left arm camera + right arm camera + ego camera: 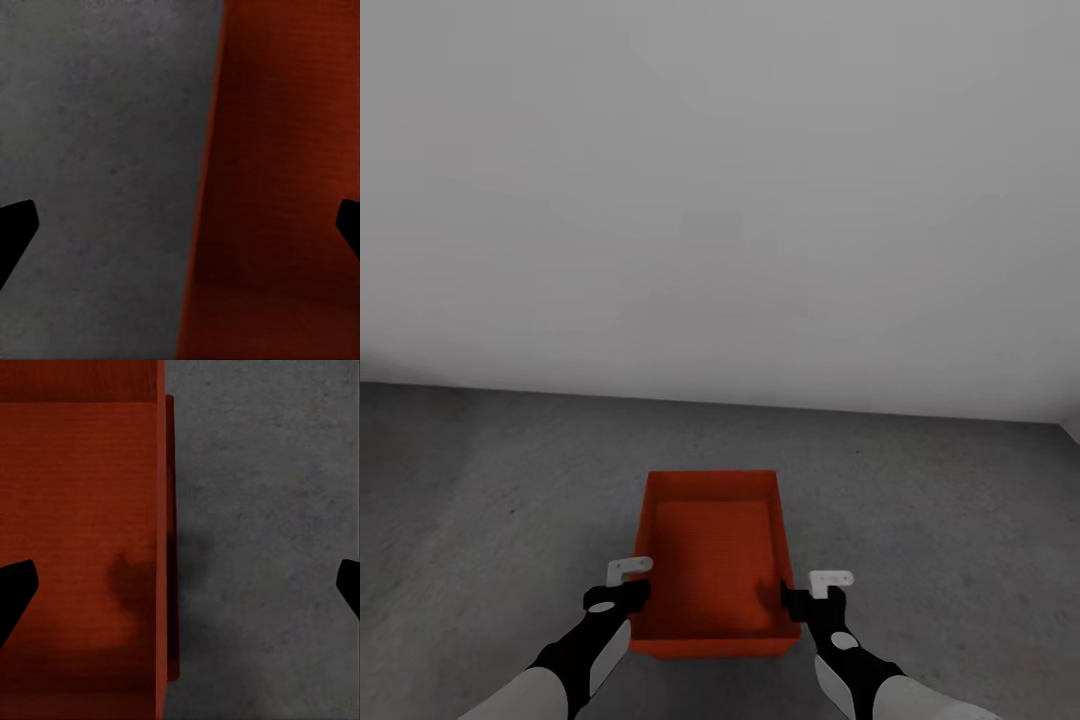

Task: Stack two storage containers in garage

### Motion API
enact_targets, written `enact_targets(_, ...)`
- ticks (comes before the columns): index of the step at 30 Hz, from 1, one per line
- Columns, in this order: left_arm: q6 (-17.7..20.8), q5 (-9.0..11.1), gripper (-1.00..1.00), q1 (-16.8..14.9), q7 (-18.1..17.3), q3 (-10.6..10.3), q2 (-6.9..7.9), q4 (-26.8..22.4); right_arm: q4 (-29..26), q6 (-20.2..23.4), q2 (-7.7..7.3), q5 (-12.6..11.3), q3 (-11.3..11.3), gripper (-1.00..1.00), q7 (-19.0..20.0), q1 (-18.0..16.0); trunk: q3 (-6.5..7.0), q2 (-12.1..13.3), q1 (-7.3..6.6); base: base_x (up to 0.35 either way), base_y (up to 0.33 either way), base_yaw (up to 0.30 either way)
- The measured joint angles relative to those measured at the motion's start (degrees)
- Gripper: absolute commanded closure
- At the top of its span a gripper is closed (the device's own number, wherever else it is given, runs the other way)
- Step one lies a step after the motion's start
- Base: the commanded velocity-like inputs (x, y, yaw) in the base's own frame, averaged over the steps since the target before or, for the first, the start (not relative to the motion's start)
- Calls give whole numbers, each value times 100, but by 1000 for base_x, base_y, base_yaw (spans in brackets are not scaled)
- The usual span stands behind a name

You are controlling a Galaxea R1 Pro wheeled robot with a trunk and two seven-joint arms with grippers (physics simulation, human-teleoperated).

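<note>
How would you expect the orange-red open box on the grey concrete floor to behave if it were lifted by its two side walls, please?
The orange-red open rectangular box has straight, unbowed walls, so it probably stays stiff. It looks empty, so likely light. With the left gripper and right gripper straddling opposite walls, it should lift level; its flat base makes tipping unlikely.

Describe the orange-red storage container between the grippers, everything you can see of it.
The storage container is a plain orange-red rectangular box with low straight walls, no lid and nothing inside. It looks like matte plastic. It sits upright and level on the dark grey concrete floor, its long side running away from the robot toward the pale wall. The left gripper and right gripper straddle its side walls near the close end, jaws wide apart; contact cannot be told.
</note>
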Motion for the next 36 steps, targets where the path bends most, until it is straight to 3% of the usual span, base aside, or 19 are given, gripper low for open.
enact_targets(36, -8, -1, -100, 1, 3, 0, 33, 64, 0, -3, -31, -6, 2, -100, 31, 0, 647, 1444, -791, 0, 0, 0)
